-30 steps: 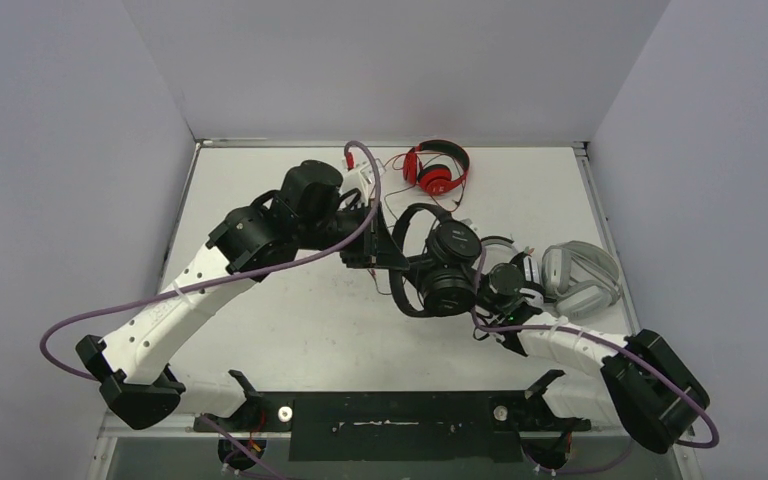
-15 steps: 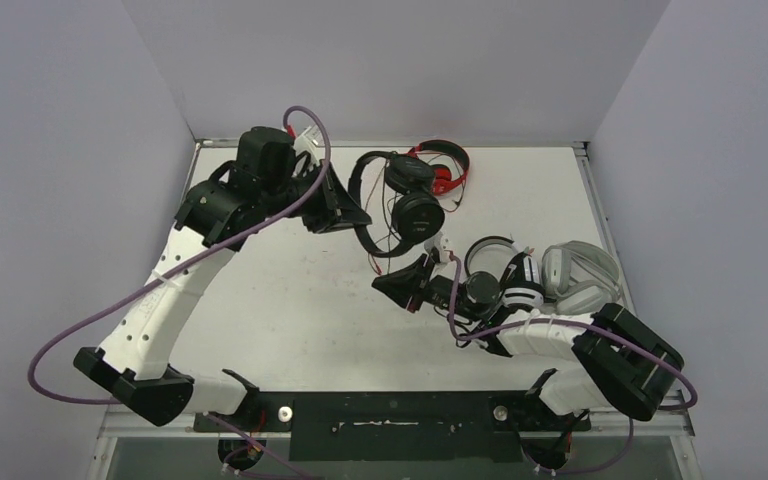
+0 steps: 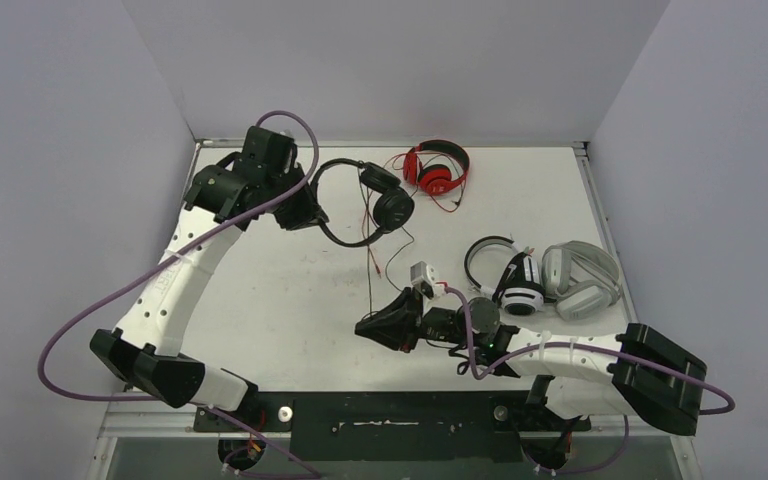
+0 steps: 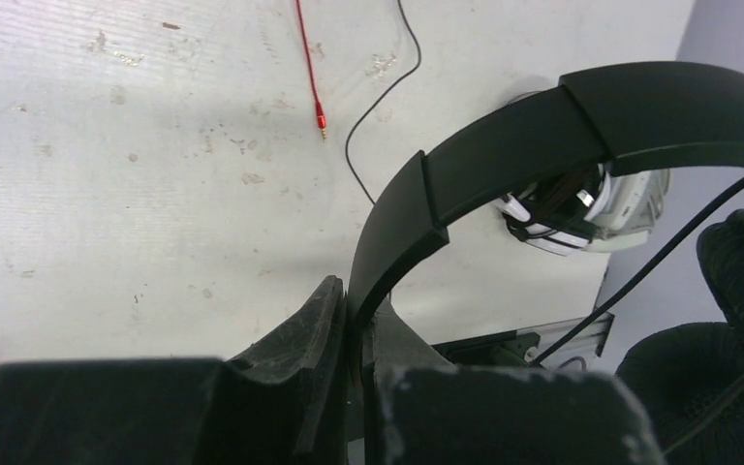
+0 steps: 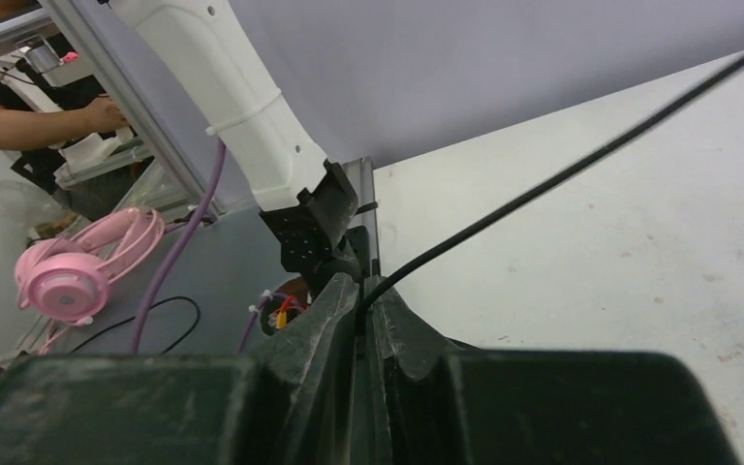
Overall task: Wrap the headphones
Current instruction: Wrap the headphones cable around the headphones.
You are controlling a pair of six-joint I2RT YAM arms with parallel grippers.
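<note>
The left gripper is clamped on the headband of the black headphones. In the left wrist view its fingers are pressed against either side of the flat band with no gap showing. The headphones are held up over the far left part of the counter, with the ear cups on the side away from the gripper.

The right gripper is held high over the near middle of the counter and is closed on the thin black cable. In the right wrist view the cable comes out from between the pinched fingers and runs taut up and away to the right. From above, it leads from this gripper up toward the black headphones.

The red headphones lie at the far edge, and their red cable trails toward the middle of the counter. The white-and-black headphones and the light grey headphones lie touching each other on the right side, just beyond the right arm.
</note>
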